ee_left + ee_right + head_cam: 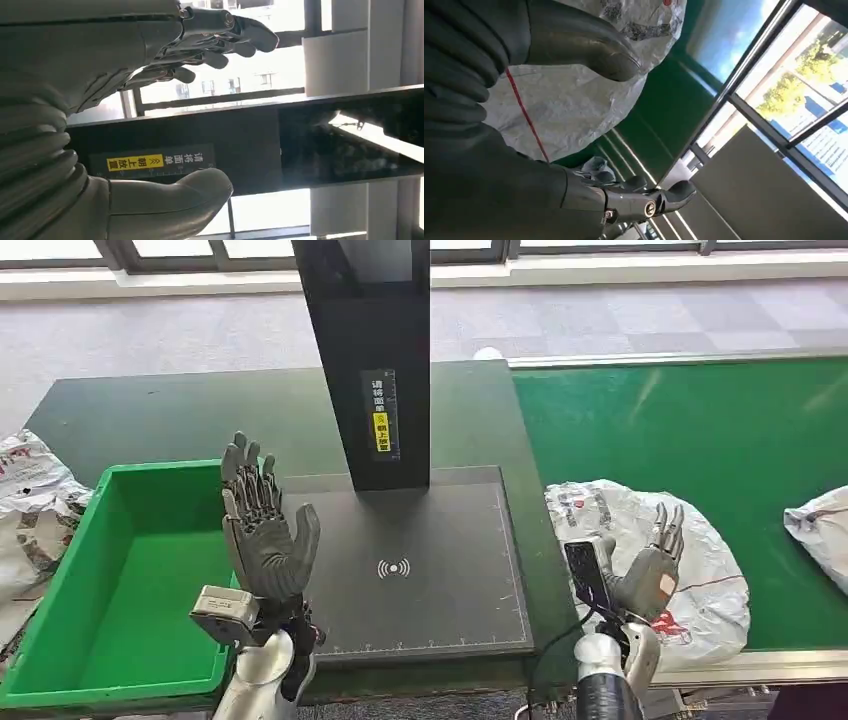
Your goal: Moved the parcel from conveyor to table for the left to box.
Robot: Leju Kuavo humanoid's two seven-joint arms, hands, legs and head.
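Head view: left robot hand [262, 530] raised upright, fingers spread apart, palm empty, above the seam between the green bin [70, 580] and the dark scanner pad [420, 570]. Black scanner post [372, 360] stands at the pad's back edge with a yellow label [383, 425]. All this sits on a dark green bench [180, 420]. Right robot hand [655, 565] is over the white parcel [700, 570], fingers pointing up and apart, holding nothing; cannot tell if it touches the bag. The parcel lies on the green conveyor [680, 430] at its near edge, just beside the bench. Another white bag [822, 525] lies further right on the belt, part of it cut by the frame. Crumpled white bags [30, 500] lie left of the bin.

Left wrist view: left robot hand [150, 115] wide open, thumb and fingers well apart, nothing between them; the black post [300, 135] and yellow label [135, 162] lie behind.

Right wrist view: right robot hand [574, 120] open, thumb near the parcel [574, 105], fingers apart from it, green conveyor [664, 110] behind.
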